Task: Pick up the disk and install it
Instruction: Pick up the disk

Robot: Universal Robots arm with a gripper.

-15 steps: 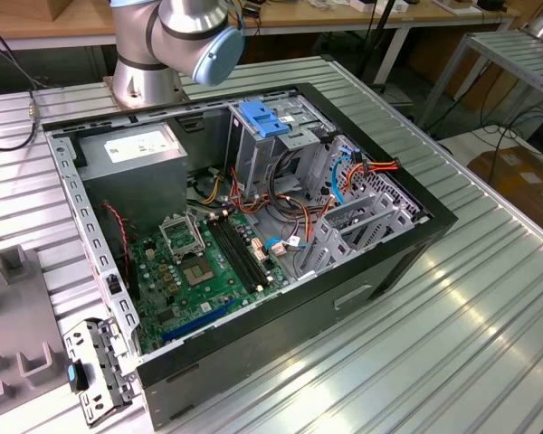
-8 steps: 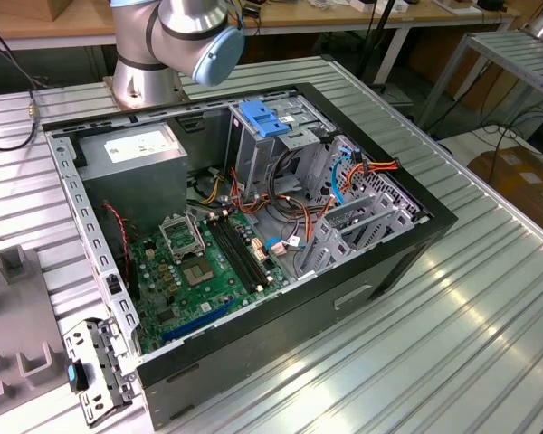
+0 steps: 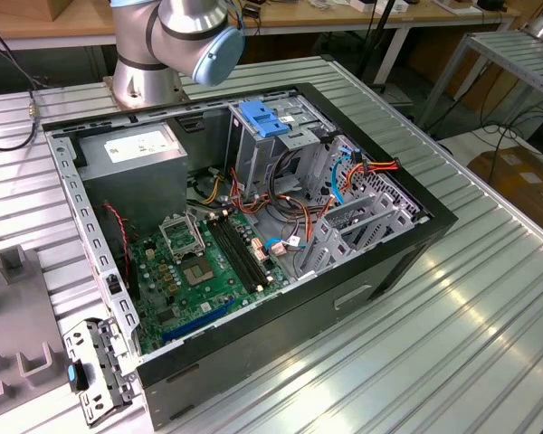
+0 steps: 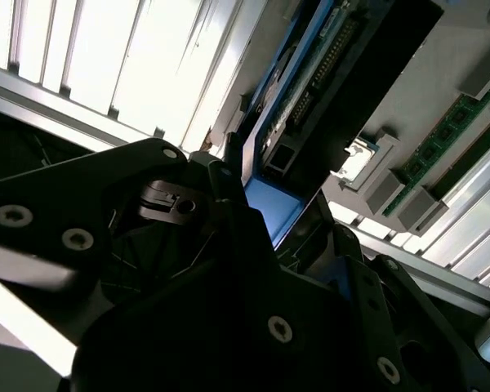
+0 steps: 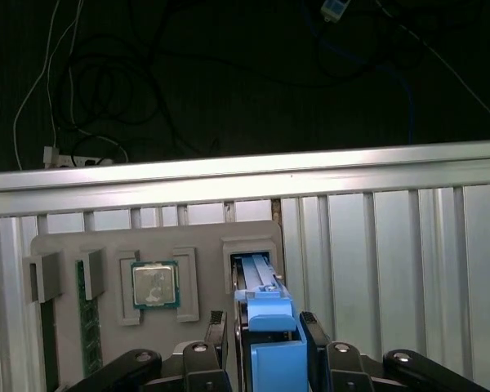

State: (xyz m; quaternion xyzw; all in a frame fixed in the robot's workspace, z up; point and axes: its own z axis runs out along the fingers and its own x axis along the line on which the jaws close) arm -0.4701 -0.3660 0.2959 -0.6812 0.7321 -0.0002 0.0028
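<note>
- Our gripper is part open around the disk, with one finger beside each flat side of it.
- The disk stands on its edge between the fingers, and its far end sits in a slot of the grey tray under the gripper.
- A processor chip lies in the neighbouring recess, near the gripper. A memory stick lies farther from it.
- In the exterior view we see the open computer case.

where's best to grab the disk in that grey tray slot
Probably grip the disk across its two broad faces, at the blue-railed end standing out of the grey tray. It stands on edge in a narrow slot, so come straight in from that exposed end; the gripper sits there.
</note>
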